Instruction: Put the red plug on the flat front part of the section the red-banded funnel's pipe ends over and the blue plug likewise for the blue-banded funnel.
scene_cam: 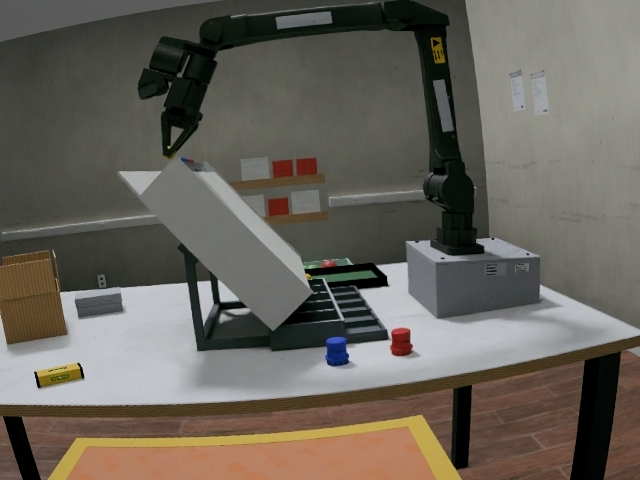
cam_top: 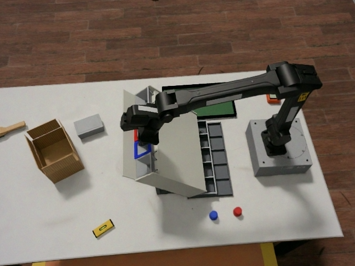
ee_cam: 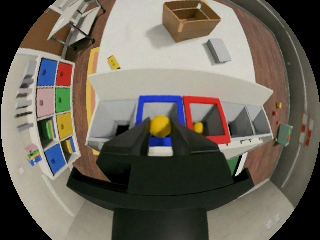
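Observation:
My gripper is shut on a yellow marble and holds it just above the top of the sloped white cover. In the wrist view the marble hangs over the blue-banded funnel, with the red-banded funnel to its right; a second yellow marble shows by the red funnel. From above, the blue funnel and a strip of the red funnel show under the wrist. The blue plug and red plug stand on the table in front of the dark sectioned tray.
A marble tray with a green floor lies behind the cover. An open cardboard box, a grey block and a yellow level are on the left. The arm's grey base stands on the right.

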Controlling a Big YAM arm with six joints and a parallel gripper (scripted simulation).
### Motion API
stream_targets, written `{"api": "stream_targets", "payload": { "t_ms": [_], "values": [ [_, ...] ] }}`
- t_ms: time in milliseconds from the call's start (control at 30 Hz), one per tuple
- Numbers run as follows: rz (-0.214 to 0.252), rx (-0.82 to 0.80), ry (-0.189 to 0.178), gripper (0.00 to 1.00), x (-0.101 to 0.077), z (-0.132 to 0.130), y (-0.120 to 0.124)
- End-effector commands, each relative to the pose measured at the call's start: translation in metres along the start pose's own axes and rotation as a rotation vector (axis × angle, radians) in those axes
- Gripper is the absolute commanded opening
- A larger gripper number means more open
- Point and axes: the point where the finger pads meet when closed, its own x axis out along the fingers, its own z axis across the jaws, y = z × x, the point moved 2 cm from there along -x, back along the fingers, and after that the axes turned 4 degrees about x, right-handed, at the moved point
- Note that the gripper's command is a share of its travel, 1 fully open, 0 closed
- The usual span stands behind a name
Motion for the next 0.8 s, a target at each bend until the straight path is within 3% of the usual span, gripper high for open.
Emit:
{"api": "stream_targets", "payload": {
  "t_ms": [0, 767],
  "values": [
    [-0.028, 0.003, -0.004, 0.00, -0.0065, 0.0000, -0.0039],
    [-0.017, 0.000, -0.002, 0.00, -0.0122, 0.0000, -0.0066]
  ]
}}
